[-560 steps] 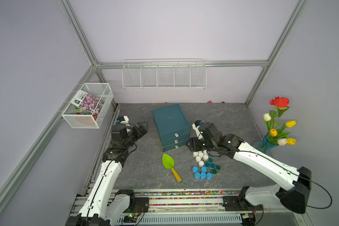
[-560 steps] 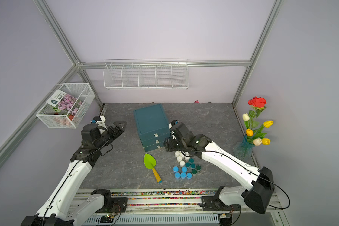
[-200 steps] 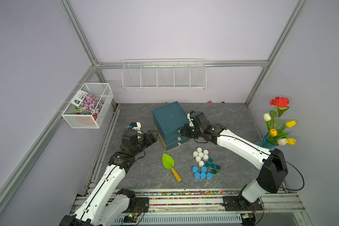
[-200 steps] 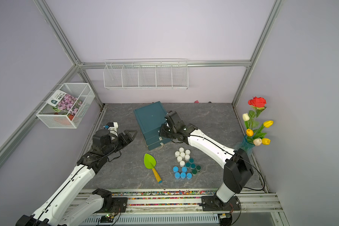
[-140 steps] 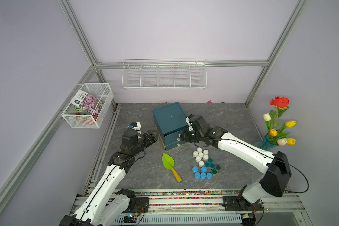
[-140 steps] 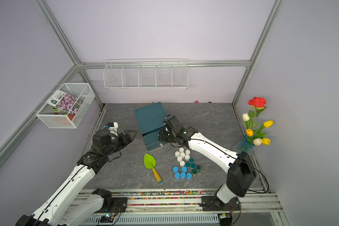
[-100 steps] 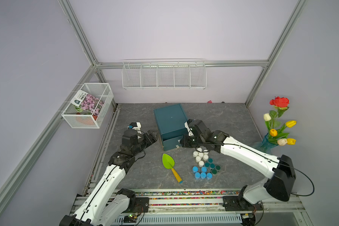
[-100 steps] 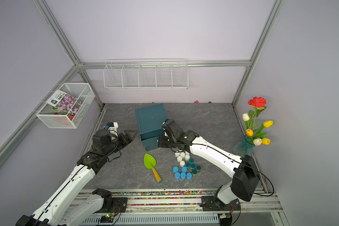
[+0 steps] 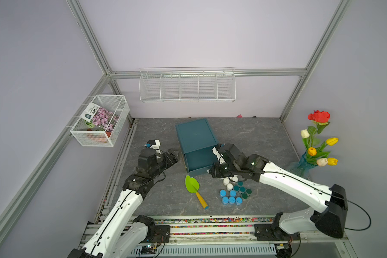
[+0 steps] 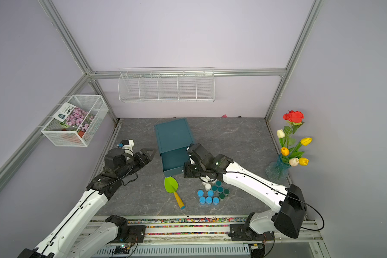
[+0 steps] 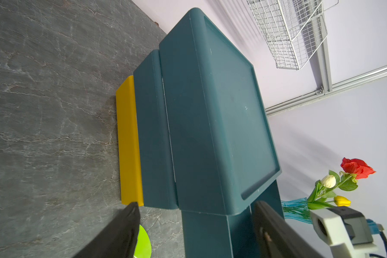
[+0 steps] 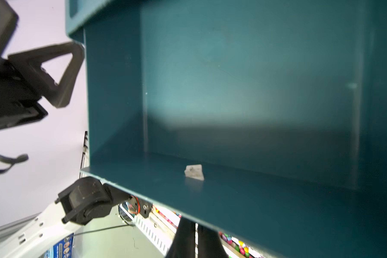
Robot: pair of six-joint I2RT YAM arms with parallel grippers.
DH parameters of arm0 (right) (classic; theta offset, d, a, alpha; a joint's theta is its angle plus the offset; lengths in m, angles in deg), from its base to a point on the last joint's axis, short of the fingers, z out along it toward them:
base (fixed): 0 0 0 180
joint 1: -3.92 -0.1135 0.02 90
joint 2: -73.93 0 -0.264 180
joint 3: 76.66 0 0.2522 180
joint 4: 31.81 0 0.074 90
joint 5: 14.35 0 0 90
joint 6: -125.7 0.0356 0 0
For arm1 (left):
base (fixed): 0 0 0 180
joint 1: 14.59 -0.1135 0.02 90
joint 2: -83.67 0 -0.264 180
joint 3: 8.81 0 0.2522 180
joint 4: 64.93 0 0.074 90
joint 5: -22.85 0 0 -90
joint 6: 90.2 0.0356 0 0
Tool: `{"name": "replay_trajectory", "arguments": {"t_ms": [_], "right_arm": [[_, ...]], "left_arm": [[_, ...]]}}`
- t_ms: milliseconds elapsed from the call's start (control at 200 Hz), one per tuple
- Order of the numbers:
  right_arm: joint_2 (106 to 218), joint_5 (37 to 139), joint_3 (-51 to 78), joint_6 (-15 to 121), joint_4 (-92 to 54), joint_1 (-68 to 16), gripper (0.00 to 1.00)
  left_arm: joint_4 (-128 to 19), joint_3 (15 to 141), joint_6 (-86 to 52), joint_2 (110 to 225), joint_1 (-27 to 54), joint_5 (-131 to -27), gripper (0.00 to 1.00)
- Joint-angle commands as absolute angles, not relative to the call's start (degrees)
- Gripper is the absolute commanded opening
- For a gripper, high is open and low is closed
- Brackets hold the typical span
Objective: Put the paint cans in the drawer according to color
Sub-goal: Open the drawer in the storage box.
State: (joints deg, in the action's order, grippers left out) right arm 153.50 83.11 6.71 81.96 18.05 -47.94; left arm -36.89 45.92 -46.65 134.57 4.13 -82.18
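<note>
The teal drawer cabinet stands mid-table with its top drawer pulled out and empty. My right gripper is shut at the drawer's front wall, on its handle. The paint cans sit in a cluster just in front. They are white, dark teal and light blue, and my right arm covers some white ones. My left gripper hangs open beside the cabinet's left side, holding nothing.
A green trowel with a yellow handle lies in front of the drawer. A yellow slab shows at the cabinet's base. A vase of flowers stands at the right wall. Wire baskets hang on the walls.
My right gripper has drawn the top drawer out toward the front, and the cabinet has turned slightly. My left arm came closer to the cabinet earlier and has since held still.
</note>
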Motion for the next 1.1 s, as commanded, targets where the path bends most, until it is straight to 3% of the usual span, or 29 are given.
{"name": "replay_trajectory", "arguments": {"t_ms": [0, 835, 1095], "right_arm": [[151.98, 84.52, 4.97, 81.97, 20.63, -48.7, 0.0], [151.45, 80.58, 6.66, 83.53, 23.09, -50.73, 0.0], [152.69, 79.45, 8.41, 83.77, 23.06, -50.53, 0.12]], "left_arm": [[-35.98, 45.7, -46.69, 133.89, 4.35, -82.28, 0.83], [-34.44, 45.38, -46.69, 131.66, 4.36, -82.66, 0.83], [-34.29, 45.48, -46.69, 131.49, 4.35, -82.81, 0.83]]}}
